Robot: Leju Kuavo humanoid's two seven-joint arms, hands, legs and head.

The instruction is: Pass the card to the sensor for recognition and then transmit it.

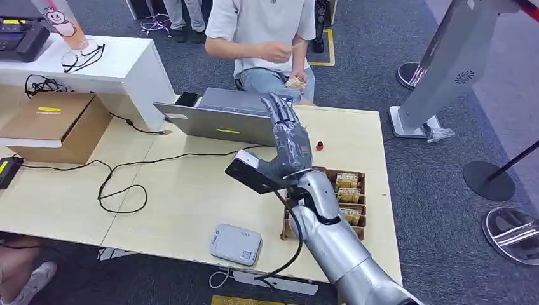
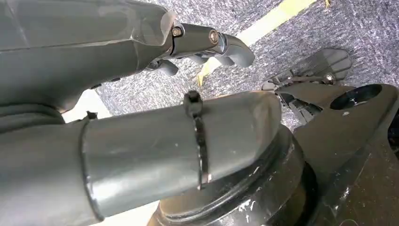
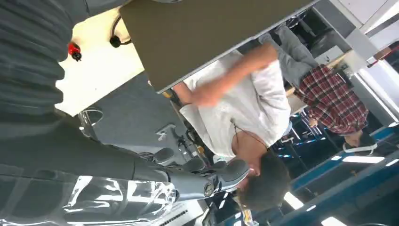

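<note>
Right hand raised over pale wooden desk near its right edge, fingers straight, grasping nothing; left hand open, empty.

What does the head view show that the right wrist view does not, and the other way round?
Head view alone: the sensor flat on the table, the tray of cards, and the right hand above the table with fingers extended. Right wrist view alone: a second person in a plaid shirt. Both: the laptop, the small red object, the seated person.

table pale wood | laptop grey | carpet dark blue-grey | person's shirt white
</note>
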